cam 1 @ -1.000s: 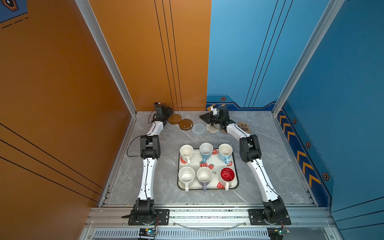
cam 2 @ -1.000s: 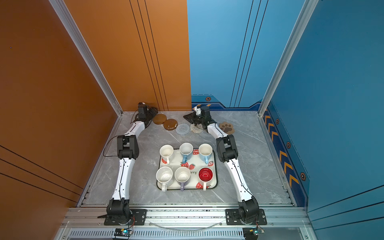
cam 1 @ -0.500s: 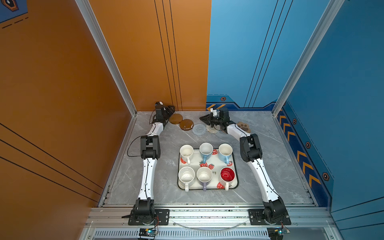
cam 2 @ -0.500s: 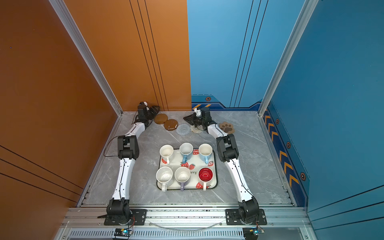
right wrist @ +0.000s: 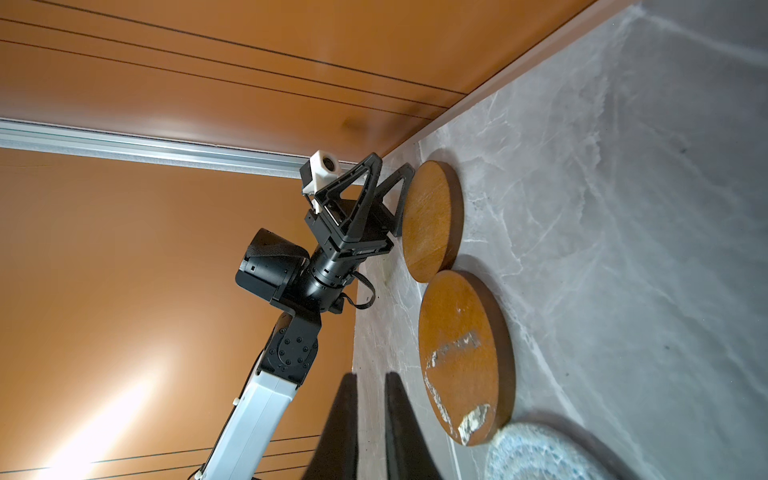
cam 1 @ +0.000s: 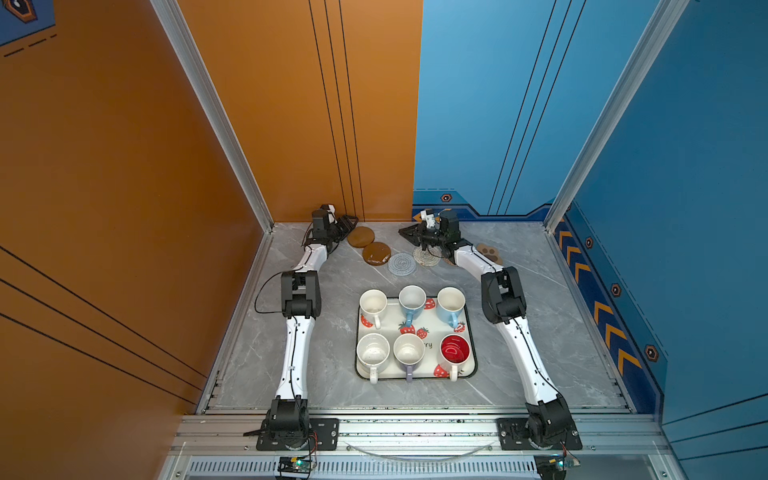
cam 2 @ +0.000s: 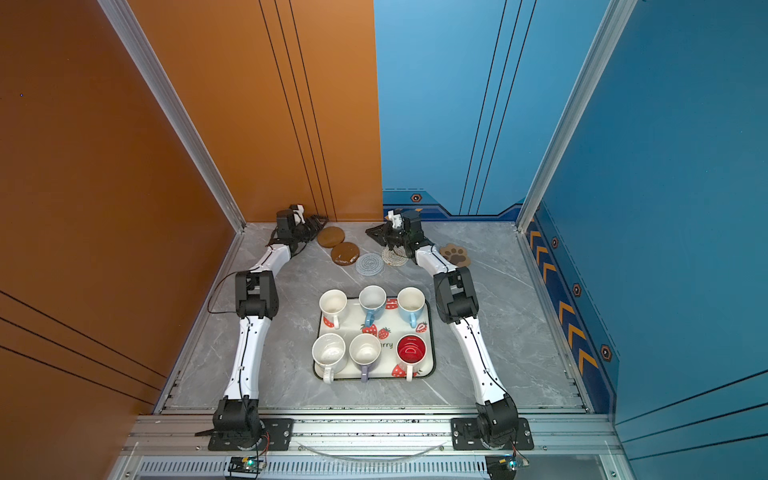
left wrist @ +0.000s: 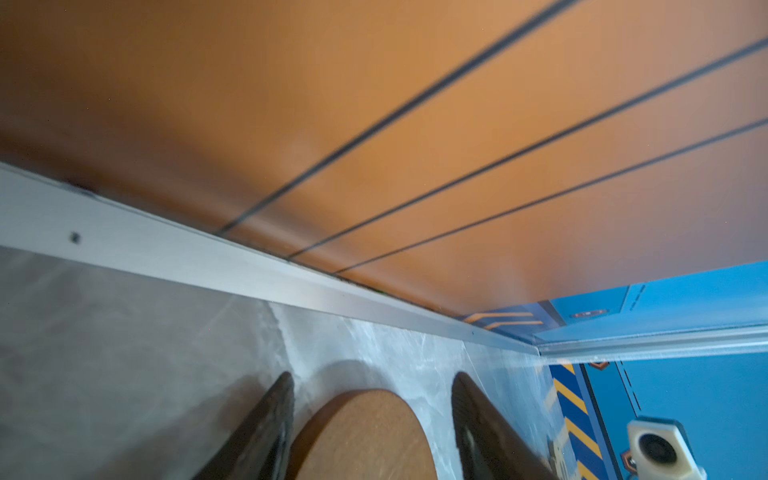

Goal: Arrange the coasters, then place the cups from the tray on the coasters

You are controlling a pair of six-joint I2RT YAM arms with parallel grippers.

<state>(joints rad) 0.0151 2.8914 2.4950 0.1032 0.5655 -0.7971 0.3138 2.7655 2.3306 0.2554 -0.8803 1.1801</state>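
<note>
Close by back wall [cam 1: 332, 124], left tool [cam 1: 351, 221].

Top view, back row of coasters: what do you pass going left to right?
Brown disc by the wall → second brown disc → grey spiral coaster → cream spiral coaster → paw-print coaster.

Both top views stare down from up front; wrist cams sit low behind left pincer [left wrist: 372, 380] and right pincer [right wrist: 370, 378], sharing one brown disc [left wrist: 365, 436].
</note>
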